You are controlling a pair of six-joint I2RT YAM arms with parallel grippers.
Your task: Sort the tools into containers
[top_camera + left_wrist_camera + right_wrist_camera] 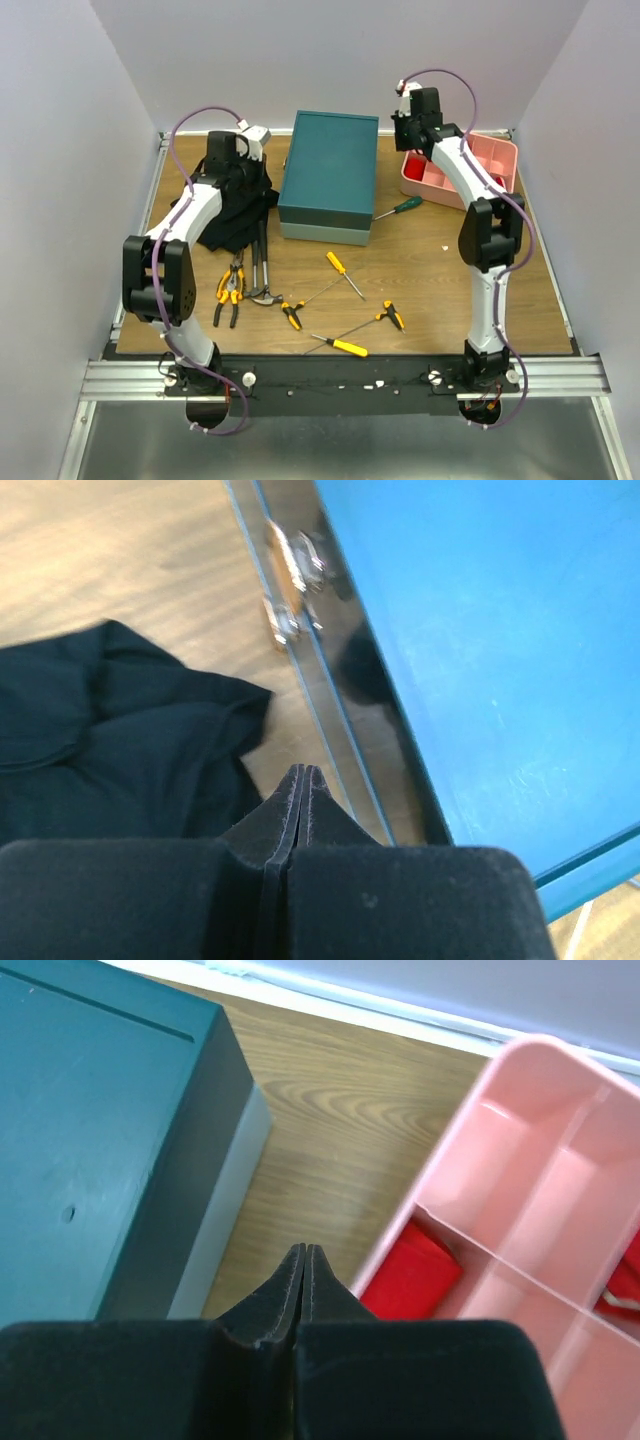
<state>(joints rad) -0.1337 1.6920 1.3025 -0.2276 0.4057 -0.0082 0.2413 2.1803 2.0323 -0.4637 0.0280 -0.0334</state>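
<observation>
Teal box (328, 175) sits at the back middle of the wooden surface (430, 270), lid shut as far as the top view shows. The tools are all out on the boards in front of it. The green-handled screwdriver (403, 207) lies just right of the box, between it and the pink tray (500, 150). Down left, the orange-and-black pliers (229, 290) lie beside the two hammers (262, 272), whose handles run up under the black cloth (235, 210). Further right is a yellow-and-black-handled driver with a long thin shaft, then three yellow-handled screwdrivers: one (338, 263) mid-surface, one (347, 347) near the front edge, one (392, 316) to its right.

Over to the left hand (302, 773): fingers pressed flat together, nothing between them, hanging over the strip of bare wood between the cloth and the box's side.

And the right hand (304, 1250): also pinched closed and empty, poised above the wood between the box's right edge and the pink tray. A red block (412, 1278) lies in the tray compartment nearest that hand.
</observation>
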